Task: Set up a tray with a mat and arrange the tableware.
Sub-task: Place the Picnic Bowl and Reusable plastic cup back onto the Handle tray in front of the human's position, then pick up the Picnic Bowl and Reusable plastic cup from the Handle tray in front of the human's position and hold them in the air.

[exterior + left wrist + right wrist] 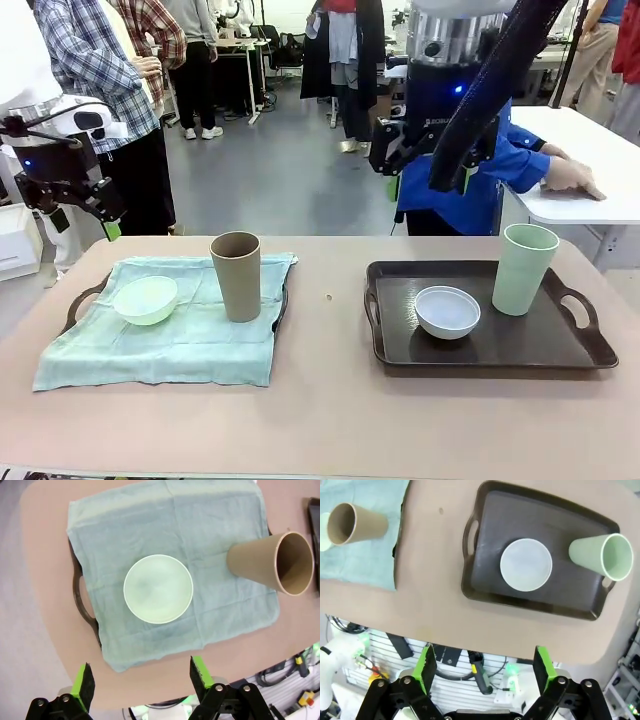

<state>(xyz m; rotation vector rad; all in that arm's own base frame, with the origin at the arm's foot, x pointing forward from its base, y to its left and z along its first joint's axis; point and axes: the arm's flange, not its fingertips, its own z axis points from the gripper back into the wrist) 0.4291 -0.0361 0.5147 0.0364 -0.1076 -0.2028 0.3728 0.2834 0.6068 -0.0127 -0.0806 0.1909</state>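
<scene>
Teal mat lies on tray; mint bowl and brown cup stand on it. Left gripper, right gripper spread, empty. Probable next: transfer white bowl, green cup.

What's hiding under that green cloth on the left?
A dark tray: one handle and bits of its rim poke out past the cloth. The cloth covers the tray's floor, so anything lying flat beneath can't be seen.

A grey floor spreads beyond the right pincer; a white table stands to its right, a desk far behind it.
</scene>
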